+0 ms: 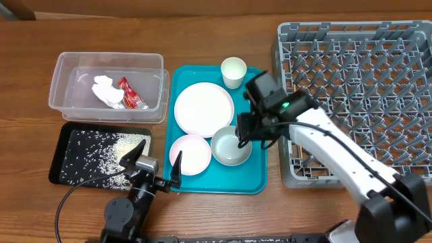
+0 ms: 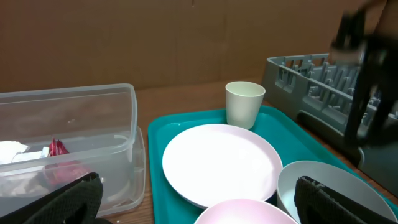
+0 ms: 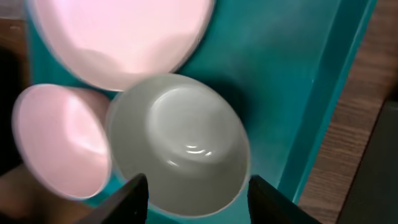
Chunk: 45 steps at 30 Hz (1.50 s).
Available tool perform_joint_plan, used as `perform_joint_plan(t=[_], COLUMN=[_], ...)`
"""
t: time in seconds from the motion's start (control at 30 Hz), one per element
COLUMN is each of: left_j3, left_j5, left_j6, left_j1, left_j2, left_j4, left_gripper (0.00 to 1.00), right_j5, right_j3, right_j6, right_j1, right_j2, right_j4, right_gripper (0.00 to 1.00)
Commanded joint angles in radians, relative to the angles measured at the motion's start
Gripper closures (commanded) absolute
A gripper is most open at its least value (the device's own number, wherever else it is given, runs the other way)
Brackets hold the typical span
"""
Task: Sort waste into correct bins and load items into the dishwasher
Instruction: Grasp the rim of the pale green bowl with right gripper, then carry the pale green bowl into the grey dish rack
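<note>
Wooden tabletop is seen beneath everything. Over it, the right gripper (image 3: 199, 199) is part open with nothing clasped, its fingers set to either side of the bowl (image 3: 180, 143). Contact with the rim cannot be made out. The bowl rests upright in the teal tray (image 1: 255, 177), against the pink plate (image 1: 190, 154) and just beside the big plate (image 1: 204, 108). The step in hand is judged to be lifting the bowl for the rack (image 1: 364, 61), just right of the tray. One finger is best dropped inside the wall and one outside, so the rim is pinched. The lift should be made straight up, so neither plate is dragged. The left gripper (image 1: 156, 164) is parked open and empty by the tray's front-left corner.
</note>
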Motion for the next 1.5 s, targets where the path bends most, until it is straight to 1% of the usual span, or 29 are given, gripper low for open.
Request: perform_joint_plan(t=[0.0,0.03,0.13,0.17,0.23,0.27,0.3,0.4,0.5,0.63,0.73,0.83,0.93,1.03,1.1,1.3,1.47], left_j3=[-0.004,-0.004,-0.004,-0.004,-0.004,-0.004,-0.004,-0.004,-0.004,-0.004,-0.004,-0.004,-0.003,-0.003,-0.003,-0.003,-0.003], left_j5=[-0.004,-0.004,-0.004,-0.004,-0.004,-0.004,-0.004,-0.004,-0.004,-0.004,-0.005,-0.005,-0.007,-0.008,-0.008,-0.008,-0.008], left_j6=[-0.018,-0.018,-0.018,-0.018,-0.018,-0.018,-0.018,-0.018,-0.018,-0.018,-0.018,-0.018,-0.017,-0.018,-0.018,-0.018,-0.018], left_j1=[0.006,0.006,0.006,0.006,0.006,0.006,0.006,0.006,0.006,0.006,0.006,0.006,0.006,0.006,0.005,0.005,0.005], left_j2=[-0.01,-0.01,-0.01,-0.01,-0.01,-0.01,-0.01,-0.01,-0.01,-0.01,-0.01,-0.01,-0.01,-0.01,-0.01,-0.01,-0.01], left_j4=[-0.001,-0.001,-0.001,-0.001,-0.001,-0.001,-0.001,-0.001,-0.001,-0.001,-0.001,-0.001,-0.002,-0.002,-0.002,-0.002,-0.002], left_gripper=[0.0,0.0,0.0,0.0,0.0,0.0,0.0,0.0,0.0,0.0,0.0,0.0,0.0,0.0,0.0,0.0,0.0], right_j5=[0.044,0.044,0.04,0.034,0.025,0.017,0.016,0.019,0.093,0.372,0.603,0.91,1.134,1.273,1.321,1.349,1.349], right_j3=[-0.114,-0.142,-0.2,-0.208,-0.21,-0.204,-0.197,-0.158,-0.09,0.036,0.084,0.089,0.088,0.065,0.041,-0.004,-0.006], right_j6=[0.112,0.114,0.114,0.114,0.114,0.114,0.114,0.11,0.11,0.088,0.076,0.076,0.083,0.085,0.085,0.085,0.084], right_j1=[-0.006,-0.008,-0.008,-0.005,0.001,0.002,0.002,0.002,0.0,0.0,-0.004,-0.034,-0.09,-0.172,-0.233,-0.441,-0.555], right_j2=[0.032,0.039,0.053,0.054,0.054,0.05,0.044,-0.004,-0.082,-0.211,-0.299,-0.373,-0.384,-0.368,-0.349,-0.238,-0.112], right_j4=[0.079,0.111,0.175,0.179,0.169,0.16,0.148,0.114,0.051,-0.043,-0.041,-0.036,-0.074,-0.101,-0.105,-0.116,-0.116], right_gripper=[0.47,0.48,0.62,0.72,0.88,0.93,0.96,0.96,0.96,0.96,0.96,0.96,0.96,0.96,0.96,0.96,0.96])
